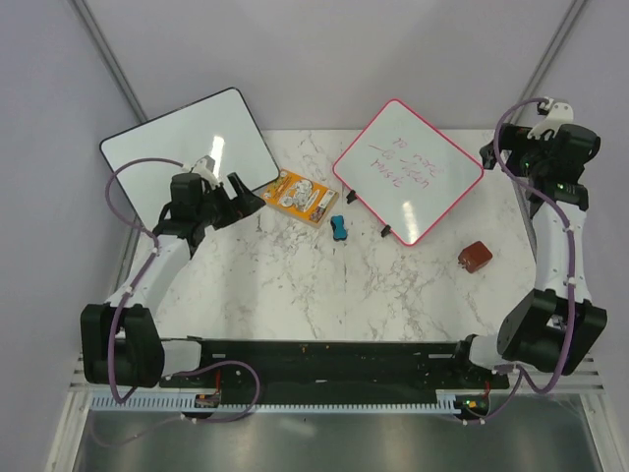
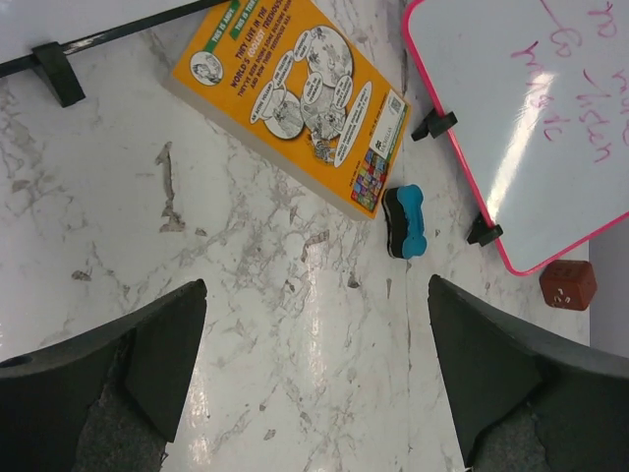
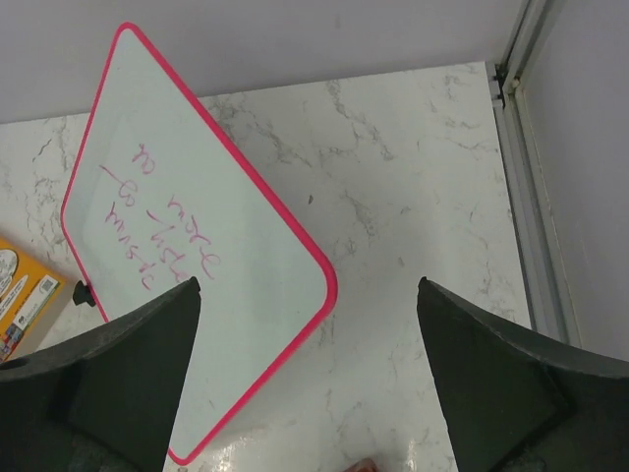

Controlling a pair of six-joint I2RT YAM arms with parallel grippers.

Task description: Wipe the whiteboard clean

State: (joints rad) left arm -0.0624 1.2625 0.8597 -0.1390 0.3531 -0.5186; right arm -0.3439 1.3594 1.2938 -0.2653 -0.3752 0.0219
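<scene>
Whiteboard (image 1: 408, 169), square, pink-framed, red handwriting; orange book (image 1: 300, 196), blue eraser (image 1: 338, 229) beside it, brown block (image 1: 476, 258) near, marble tabletop (image 1: 295, 285); left fingers (image 2: 147, 364), right fingers (image 3: 128, 374) spread, empty.

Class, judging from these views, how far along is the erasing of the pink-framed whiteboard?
Done: nothing visible; red handwriting is on the square pink-framed whiteboard. In hand: nothing; the left gripper and right gripper are open and empty. Left: probably pick up the small blue-and-black eraser lying on the marble table, then wipe the board.
</scene>
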